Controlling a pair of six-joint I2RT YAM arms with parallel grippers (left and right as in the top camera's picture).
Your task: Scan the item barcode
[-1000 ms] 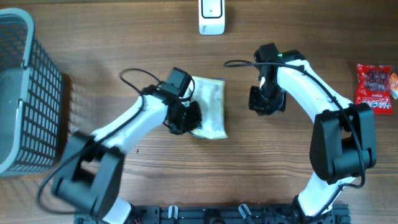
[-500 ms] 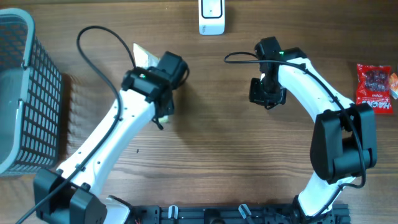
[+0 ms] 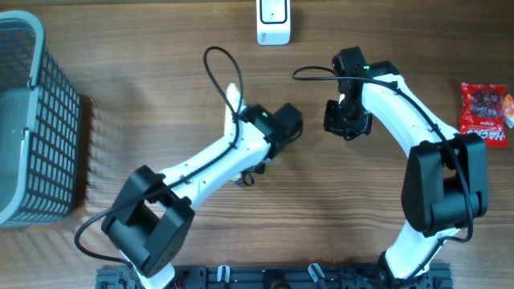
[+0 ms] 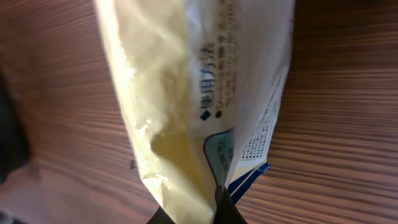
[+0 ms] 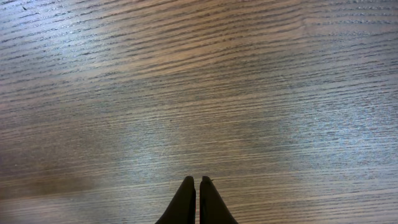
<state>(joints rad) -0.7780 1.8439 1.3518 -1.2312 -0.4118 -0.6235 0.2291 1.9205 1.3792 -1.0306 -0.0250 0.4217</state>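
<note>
You see the left tool (image 4: 198, 210) clamped on one edge of the cream pouch (image 4: 186, 93), held above the worktop (image 4: 348, 124); the right tool (image 5: 196, 190) hangs closed, gripping nothing.

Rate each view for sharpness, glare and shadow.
Overhead: evenly lit and sharp, with only faint shadows on the table. Left wrist: the pouch fills the frame so close that its small print is soft, and the left edge falls into dark blur. Right wrist: crisp wood grain, a pale sheen across the middle, the shut right gripper silhouetted black.
</note>
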